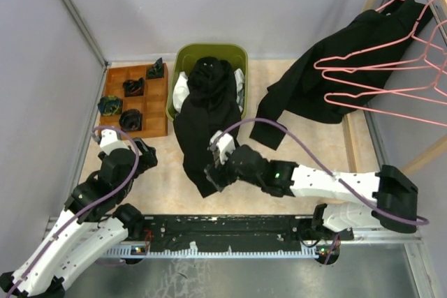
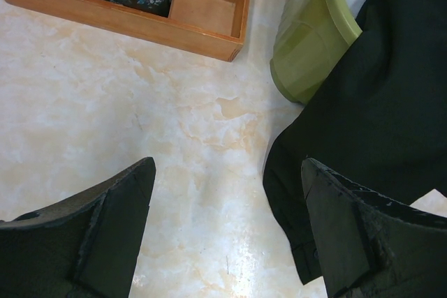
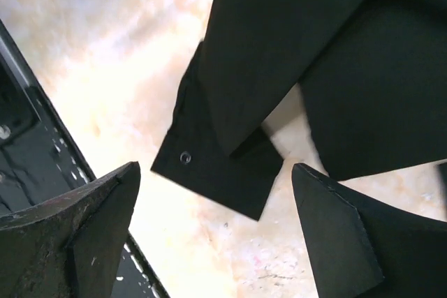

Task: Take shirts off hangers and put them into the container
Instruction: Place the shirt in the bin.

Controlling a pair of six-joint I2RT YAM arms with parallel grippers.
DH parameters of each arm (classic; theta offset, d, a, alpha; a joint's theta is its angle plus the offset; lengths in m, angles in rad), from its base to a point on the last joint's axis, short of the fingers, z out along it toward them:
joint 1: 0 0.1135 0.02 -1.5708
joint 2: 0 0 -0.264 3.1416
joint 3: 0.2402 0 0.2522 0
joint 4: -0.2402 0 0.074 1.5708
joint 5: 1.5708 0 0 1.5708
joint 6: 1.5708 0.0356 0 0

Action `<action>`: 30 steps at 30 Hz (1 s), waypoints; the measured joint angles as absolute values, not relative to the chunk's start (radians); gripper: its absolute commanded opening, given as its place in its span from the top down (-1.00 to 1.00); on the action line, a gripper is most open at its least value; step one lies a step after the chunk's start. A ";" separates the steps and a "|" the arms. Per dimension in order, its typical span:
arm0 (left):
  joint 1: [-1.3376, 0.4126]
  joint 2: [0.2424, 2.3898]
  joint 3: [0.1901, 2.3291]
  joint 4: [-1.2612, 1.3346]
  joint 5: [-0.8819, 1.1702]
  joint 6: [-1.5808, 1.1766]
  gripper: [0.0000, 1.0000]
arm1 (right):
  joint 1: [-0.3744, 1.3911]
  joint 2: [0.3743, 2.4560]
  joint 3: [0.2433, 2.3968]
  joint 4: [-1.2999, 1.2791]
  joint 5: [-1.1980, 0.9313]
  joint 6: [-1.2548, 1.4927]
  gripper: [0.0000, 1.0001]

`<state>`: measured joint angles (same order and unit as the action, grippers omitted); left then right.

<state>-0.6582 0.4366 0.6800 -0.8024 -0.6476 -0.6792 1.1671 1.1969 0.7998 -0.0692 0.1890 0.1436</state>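
Item: draped black shirt, off its hanger, its far part bunched inside the container and the rest hung over the near rim and spread flat on the table. The long axis runs far to near, from the tub at the far centre toward the arms' bases. The loose near end shows a buttoned cuff lying flat on the pale surface. Also in the container: a white shirt, partly covered, at the left wall. Right gripper: released, jaws spread wide and grasping nothing, poised directly above the near end of the shirt, with the cuff between its fingers in the right wrist view. This is the nearer arm, and the cloth trails away from it on the far side toward the tub. By judgement, the coming move is to pinch this loose end and carry it far along the same axis into the tub. Left gripper: released likewise, holding nothing, over bare table just left of the shirt's edge and apart from it. Wooden tray: left of the container, compartments holding dark rolled items. Hanging black shirt: far right, on the pink hangers, not yet taken off.
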 measured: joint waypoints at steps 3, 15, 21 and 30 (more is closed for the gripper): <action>-0.658 0.437 0.680 -0.802 -0.648 -0.679 -0.81 | 1.215 1.258 0.733 -0.014 0.229 0.159 -0.85; -0.658 0.442 0.680 -0.800 -0.646 -0.677 -0.81 | 1.235 1.621 0.736 0.117 0.356 0.181 -0.98; -0.658 0.442 0.679 -0.800 -0.646 -0.676 -0.81 | 1.235 1.737 0.837 0.149 0.347 0.213 -0.27; -0.658 0.442 0.679 -0.800 -0.646 -0.676 -0.81 | 1.236 1.765 0.877 0.119 0.302 0.271 1.00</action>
